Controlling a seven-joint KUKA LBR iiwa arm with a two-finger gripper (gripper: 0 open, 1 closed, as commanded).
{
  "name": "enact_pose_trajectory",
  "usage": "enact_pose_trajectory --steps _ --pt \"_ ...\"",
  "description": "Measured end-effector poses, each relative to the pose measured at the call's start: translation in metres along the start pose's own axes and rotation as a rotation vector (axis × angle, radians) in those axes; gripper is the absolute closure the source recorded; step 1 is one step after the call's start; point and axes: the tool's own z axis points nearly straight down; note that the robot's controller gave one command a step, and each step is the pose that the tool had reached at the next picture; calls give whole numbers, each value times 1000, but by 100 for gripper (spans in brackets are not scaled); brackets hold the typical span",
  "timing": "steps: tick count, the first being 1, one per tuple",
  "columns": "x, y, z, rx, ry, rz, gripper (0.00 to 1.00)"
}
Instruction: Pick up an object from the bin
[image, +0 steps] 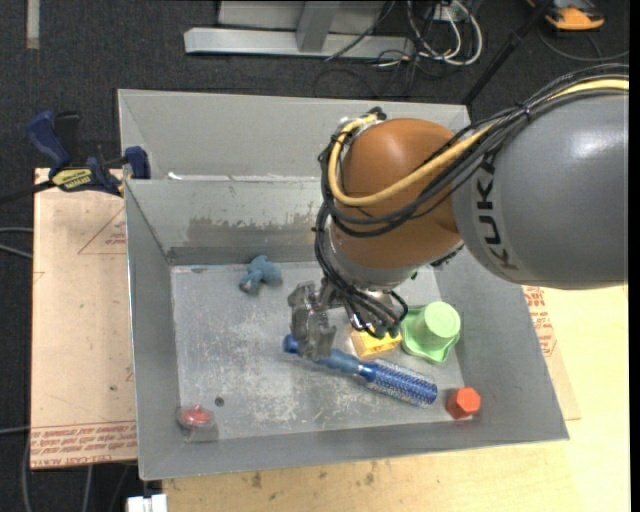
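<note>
Hovering low over the floor of the bin (240, 380), the pincer (312, 328) is set right at the handle end of a blue brush (390, 378); whether it is spread or pressed together cannot be told. Just beside it a yellow piece (375, 346) is seen, then a green cup (433, 332), and farther off an orange block (462, 402). The positioning step is judged to be in hand; a firm close on the handle and a straight lift would be called for next.
</note>
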Motion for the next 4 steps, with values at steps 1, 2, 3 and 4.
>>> enact_pose_trajectory --steps 1,2,3,4 --pt "36 -64 103 -2 16 -419 100" --pt "35 -63 101 -3 12 -421 0" --pt "1 -65 135 -2 8 -437 0" --pt "2 -65 134 -3 10 -437 100"
